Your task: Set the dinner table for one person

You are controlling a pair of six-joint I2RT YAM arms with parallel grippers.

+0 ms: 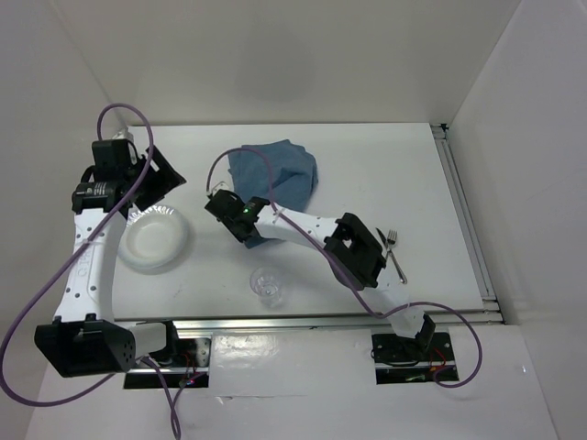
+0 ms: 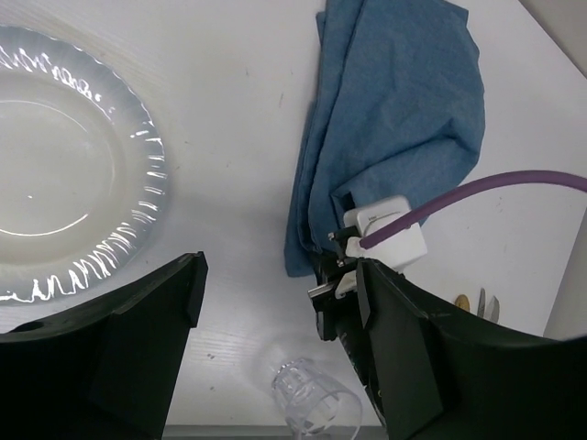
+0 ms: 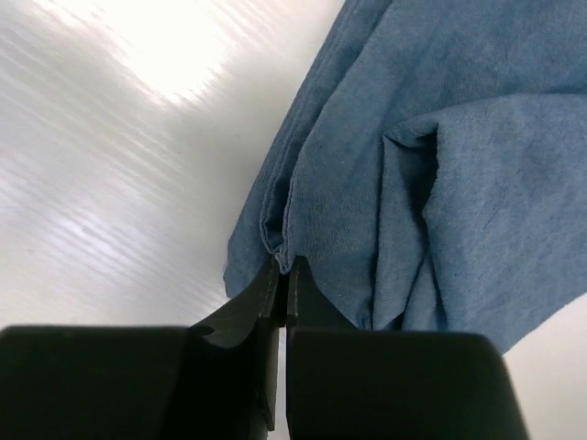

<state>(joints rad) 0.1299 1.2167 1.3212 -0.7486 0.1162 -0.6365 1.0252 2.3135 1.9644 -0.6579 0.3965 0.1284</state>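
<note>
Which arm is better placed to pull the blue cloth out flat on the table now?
Right. The right claw is shut on an edge of the blue cloth, so it could likely drag it at once. The left claw hangs open near the white plate, holding nothing, apart from the cloth.

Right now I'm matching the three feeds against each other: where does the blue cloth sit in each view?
Top external: blue cloth at centre, towards the back.
Left wrist: upper right, trailing down to mid-frame.
Right wrist: fills the centre and right.
Shared landmark: the right pincer, shut on the cloth's folded edge, shows in all three views.
</note>
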